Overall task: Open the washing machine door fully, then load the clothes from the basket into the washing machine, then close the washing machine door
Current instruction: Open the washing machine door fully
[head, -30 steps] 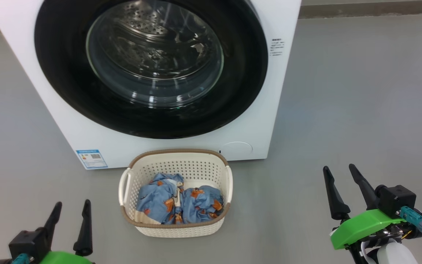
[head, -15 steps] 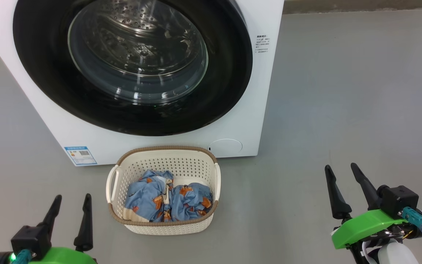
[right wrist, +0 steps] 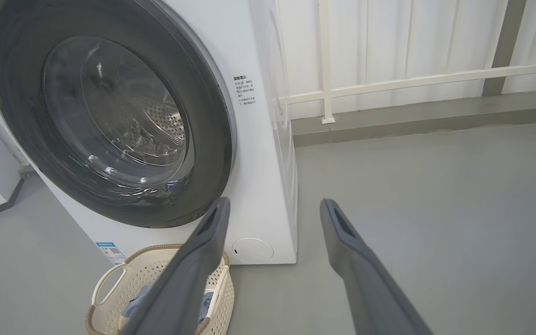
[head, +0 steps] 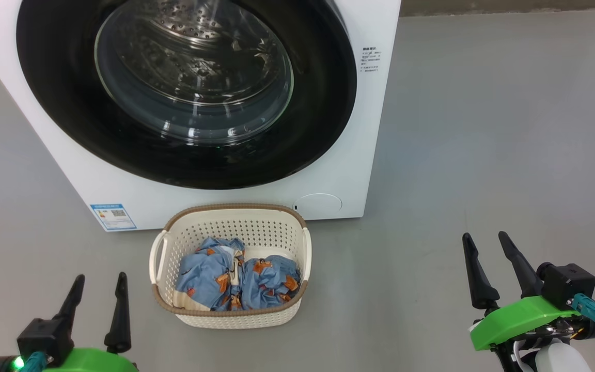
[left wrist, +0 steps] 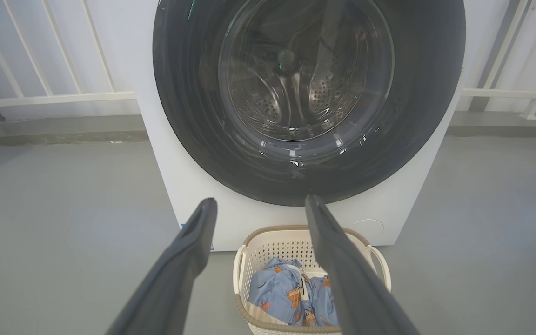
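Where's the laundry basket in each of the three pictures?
Head view: the basket is at bottom centre, on the floor before the washing machine.
Left wrist view: bottom edge, right of centre.
Right wrist view: bottom left corner.
Shared landmark: the round filter cap, up and right of the basket.

The white washing machine [head: 375,129] is standing ahead of the left gripper [head: 100,279] and the right gripper [head: 484,236], its black-ringed door [head: 323,103] sitting shut. The cream basket [head: 235,207] is sitting between them, nearer the left, holding crumpled blue clothes [head: 235,281].
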{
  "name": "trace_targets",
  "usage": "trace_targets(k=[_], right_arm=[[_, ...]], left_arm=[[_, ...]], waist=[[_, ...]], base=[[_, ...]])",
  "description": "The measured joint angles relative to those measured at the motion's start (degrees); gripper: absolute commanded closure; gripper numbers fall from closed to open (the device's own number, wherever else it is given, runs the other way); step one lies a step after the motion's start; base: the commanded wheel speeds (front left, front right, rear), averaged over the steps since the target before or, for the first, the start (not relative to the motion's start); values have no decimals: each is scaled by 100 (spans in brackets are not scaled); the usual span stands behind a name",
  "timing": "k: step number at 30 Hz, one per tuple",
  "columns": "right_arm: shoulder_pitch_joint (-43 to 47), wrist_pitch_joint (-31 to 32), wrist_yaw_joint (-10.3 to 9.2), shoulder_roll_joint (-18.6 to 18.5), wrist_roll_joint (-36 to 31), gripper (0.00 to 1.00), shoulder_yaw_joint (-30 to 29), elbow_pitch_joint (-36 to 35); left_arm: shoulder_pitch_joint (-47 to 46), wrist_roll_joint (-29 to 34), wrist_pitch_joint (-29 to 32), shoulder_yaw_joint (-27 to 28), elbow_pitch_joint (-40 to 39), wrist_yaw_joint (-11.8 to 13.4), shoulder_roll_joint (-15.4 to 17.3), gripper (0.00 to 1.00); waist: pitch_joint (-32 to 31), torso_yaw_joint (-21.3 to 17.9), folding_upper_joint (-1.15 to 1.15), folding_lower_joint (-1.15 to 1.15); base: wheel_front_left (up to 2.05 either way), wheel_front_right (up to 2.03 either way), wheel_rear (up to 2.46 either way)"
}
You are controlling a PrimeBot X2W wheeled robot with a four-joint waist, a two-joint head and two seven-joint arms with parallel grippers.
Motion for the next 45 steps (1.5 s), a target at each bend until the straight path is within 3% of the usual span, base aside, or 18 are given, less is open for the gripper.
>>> trace_targets(k=[12,23,27,28,29,31,38,45], right_arm=[[-204,-35,0,-1,146,0,-46,-25],[-1786,67,0,-131,276,0,-177,-353],[-2480,189,0,-200,732,1,-245,-342],[-2837,265,0,-231,1040,20,-324,-307],[-3025,307,0,-212,1315,53,-439,-258],[-3357,358,0,-219,1696,99,-608,-118],[-4249,719,0,-140,3105,100,-1608,929],[-5054,1296,0,-94,3828,100,-2310,2127]], left_arm=[[1,52,0,10,-124,-55,-41,0],[-29,122,-1,-8,-197,-162,-187,0],[-125,203,-1,-30,-186,-213,-198,0],[-187,205,-8,-35,-181,-263,-204,0],[-225,210,-8,-43,-172,-264,-221,0],[-263,244,-23,-48,-176,-308,-249,0],[-389,350,-24,-62,-225,-413,-390,0],[-619,442,-23,-53,-243,-509,-504,0]], waist=[[119,56,0,0],[346,195,0,0],[435,313,0,0],[483,367,0,0],[506,395,0,0],[552,452,0,0],[727,658,0,0],[990,800,0,0]], base=[[0,0,0],[0,0,0],[0,0,0],[0,0,0],[0,0,0],[0,0,0],[0,0,0],[0,0,0]])
